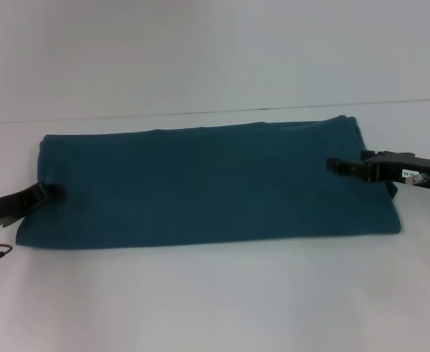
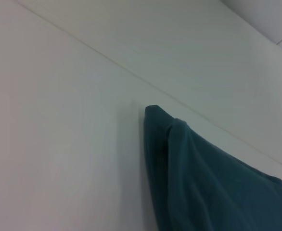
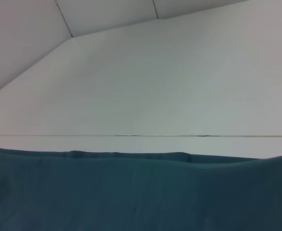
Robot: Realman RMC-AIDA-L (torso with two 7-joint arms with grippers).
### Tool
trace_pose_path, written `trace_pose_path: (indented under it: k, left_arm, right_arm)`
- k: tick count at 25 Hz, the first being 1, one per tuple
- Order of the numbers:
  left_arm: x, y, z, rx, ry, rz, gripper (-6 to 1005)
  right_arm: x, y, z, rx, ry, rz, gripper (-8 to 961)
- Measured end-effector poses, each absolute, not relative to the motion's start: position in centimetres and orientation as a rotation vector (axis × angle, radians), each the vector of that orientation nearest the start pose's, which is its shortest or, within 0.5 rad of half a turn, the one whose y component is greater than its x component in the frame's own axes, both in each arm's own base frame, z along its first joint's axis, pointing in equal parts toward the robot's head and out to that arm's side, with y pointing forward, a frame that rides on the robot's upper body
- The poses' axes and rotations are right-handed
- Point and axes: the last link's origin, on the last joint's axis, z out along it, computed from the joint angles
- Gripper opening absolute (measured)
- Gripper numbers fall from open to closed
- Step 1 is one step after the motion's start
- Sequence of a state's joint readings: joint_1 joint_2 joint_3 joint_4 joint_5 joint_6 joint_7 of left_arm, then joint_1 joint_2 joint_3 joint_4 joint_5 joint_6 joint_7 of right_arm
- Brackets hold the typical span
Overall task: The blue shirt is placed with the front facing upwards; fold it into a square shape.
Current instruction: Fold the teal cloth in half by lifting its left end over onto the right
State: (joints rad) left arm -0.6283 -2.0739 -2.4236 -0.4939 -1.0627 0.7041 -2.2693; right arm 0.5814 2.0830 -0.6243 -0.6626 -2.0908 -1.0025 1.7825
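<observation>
Bare white table [image 1: 215,301] is seen nearest the camera, and beyond it the shirt [image 1: 215,183] is laid as a long band across the middle, plain side up, no print showing. Its long folds appear done; a crosswise fold is judged to remain before a square is reached.

At the band's left end the left gripper [image 1: 50,191] is set against the edge, but the fingertips are hidden in shadow, so whether they are pressed together, with cloth pinched between them, cannot be told. In the left wrist view a corner of the cloth is seen folded and lying on the table. Over the right end the right gripper [image 1: 332,164] is held, its tips above the cloth; it is open, though how far cannot be told.

For the fold to come out well, all layers at each end should be caught together, the end carried level across the band, and the edges matched before release, so that no layer is dragged askew.
</observation>
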Motion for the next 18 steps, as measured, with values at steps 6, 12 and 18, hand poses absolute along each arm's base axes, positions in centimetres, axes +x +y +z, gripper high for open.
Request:
trace_pose_path:
  k: [6, 12, 18]
  left_arm:
    - [-32.81, 40.68, -0.06, -1.697, -1.635, -0.533, 348]
    - [-32.51, 40.79, -0.01, -1.718, -1.61, -0.532, 109]
    - [-32.36, 40.64, 0.22, -1.733, -1.6, -0.545, 55]
  right_arm:
    - [30.83, 39.49, 2.36, -2.126, 1.128, 0.472, 930]
    - [30.86, 39.44, 2.28, -2.127, 1.13, 0.471, 930]
    - [30.58, 39.44, 1.74, -2.15, 1.128, 0.461, 929]
